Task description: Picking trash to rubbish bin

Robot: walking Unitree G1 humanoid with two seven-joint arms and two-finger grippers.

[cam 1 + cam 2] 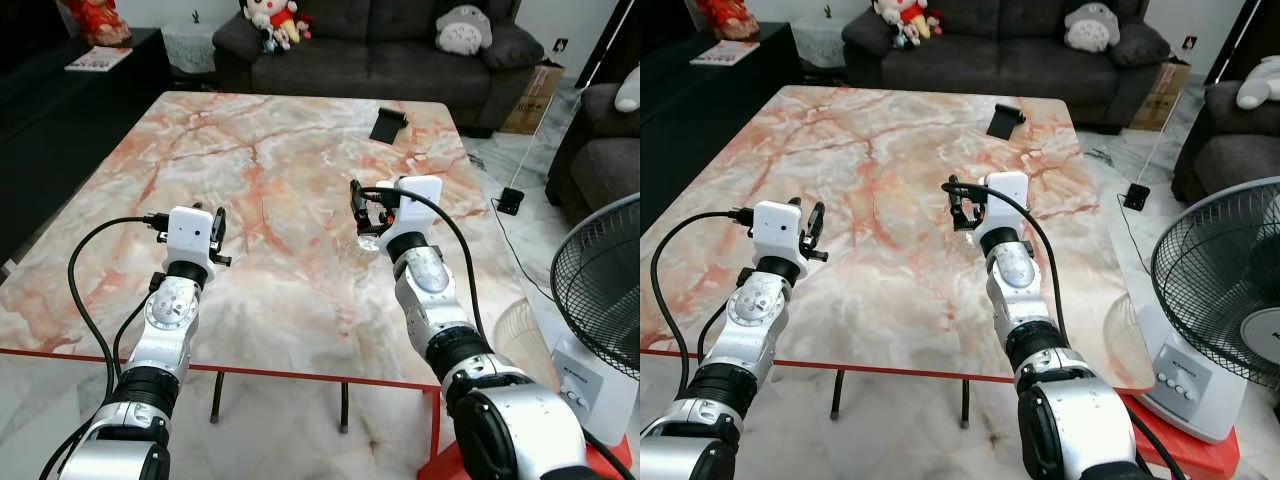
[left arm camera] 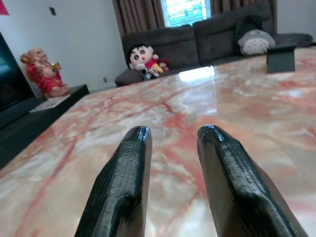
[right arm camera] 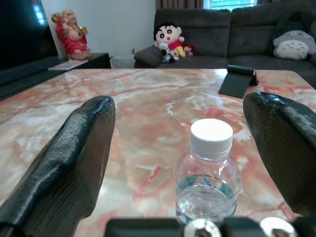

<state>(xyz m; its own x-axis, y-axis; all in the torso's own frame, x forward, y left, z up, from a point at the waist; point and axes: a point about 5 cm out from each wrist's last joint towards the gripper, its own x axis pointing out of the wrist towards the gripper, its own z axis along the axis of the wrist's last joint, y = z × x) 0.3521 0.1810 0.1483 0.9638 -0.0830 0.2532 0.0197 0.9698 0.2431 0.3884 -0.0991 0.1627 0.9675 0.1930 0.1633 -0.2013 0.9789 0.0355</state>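
While right hand (image 3: 180, 148) spread wide around small clear bottle (image 3: 207, 180) on worktop (image 1: 280, 170): light, slippery, crushable; grip mid-body.

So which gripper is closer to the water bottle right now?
Right. The right gripper is open around the water bottle; the left gripper hovers over the table, well to the bottle's left.

Bright daylight, glossy glare, sharp.

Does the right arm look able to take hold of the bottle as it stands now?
Probably yes. The right gripper has its jaws spread wide on either side of the upright bottle. The jaws are not yet touching it.
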